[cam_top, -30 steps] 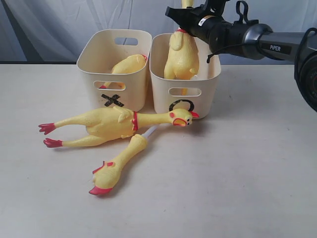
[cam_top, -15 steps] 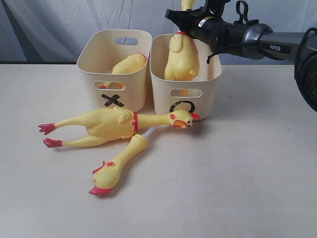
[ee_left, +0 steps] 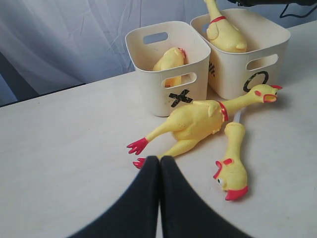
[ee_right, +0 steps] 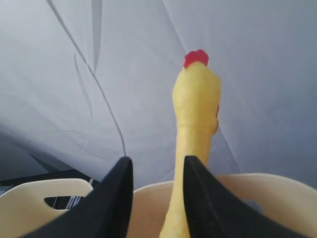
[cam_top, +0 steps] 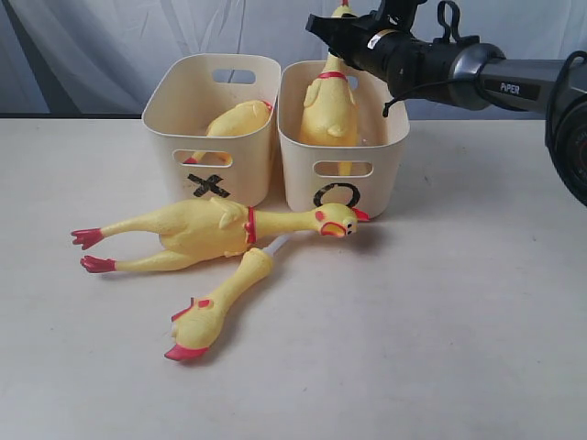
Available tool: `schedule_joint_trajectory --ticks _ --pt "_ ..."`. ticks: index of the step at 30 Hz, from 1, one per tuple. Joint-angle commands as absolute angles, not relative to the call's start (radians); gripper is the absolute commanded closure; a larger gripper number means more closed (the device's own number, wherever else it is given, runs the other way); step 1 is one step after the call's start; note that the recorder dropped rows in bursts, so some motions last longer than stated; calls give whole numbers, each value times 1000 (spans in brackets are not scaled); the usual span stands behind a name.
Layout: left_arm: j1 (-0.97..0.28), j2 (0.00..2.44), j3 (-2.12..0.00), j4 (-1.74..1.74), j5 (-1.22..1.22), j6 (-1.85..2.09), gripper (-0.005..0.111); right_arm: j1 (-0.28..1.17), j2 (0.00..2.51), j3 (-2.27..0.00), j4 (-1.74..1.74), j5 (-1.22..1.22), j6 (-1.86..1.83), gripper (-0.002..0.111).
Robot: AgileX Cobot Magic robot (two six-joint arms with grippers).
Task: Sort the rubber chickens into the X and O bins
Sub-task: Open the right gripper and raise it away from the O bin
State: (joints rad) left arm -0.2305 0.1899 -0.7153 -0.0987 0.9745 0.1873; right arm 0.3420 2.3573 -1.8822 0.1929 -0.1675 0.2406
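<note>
My right gripper (cam_top: 319, 22) hovers over the O bin (cam_top: 385, 170), open. A rubber chicken (cam_top: 328, 103) stands in that bin, its neck (ee_right: 195, 109) rising between the spread jaws (ee_right: 158, 163), close to one finger and apart from the other. A second chicken (cam_top: 240, 119) lies in the X bin (cam_top: 165, 137). A whole chicken (cam_top: 197, 229) lies on the table before the bins. A chicken head on a white stick (cam_top: 215, 312) lies nearer. My left gripper (ee_left: 159, 158) is shut and empty, well above the level of the whole chicken's red feet (ee_left: 138, 146).
The two bins stand side by side at the back of the pale table (cam_top: 440, 321). A grey curtain (cam_top: 92, 46) hangs behind them. My right arm (cam_top: 459, 69) reaches in from the right above the O bin.
The right jaws have spread apart and the chicken has sunk lower into the O bin. The left gripper and the chickens on the table have not moved.
</note>
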Motion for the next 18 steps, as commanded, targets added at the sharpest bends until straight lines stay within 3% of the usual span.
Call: schedule_joint_trajectory --ticks 1,15,17,18 --pt "-231 181 -714 -92 971 186 107 339 2337 -1889 191 -175 238 74" --pt "-231 181 -714 -92 971 186 107 337 2130 -1889 20 67 236 76" --pt "-231 181 -714 -92 971 186 107 337 2088 -1889 -34 137 236 83" --pt "-231 181 -714 -92 971 186 107 337 2043 -1889 -86 227 236 96"
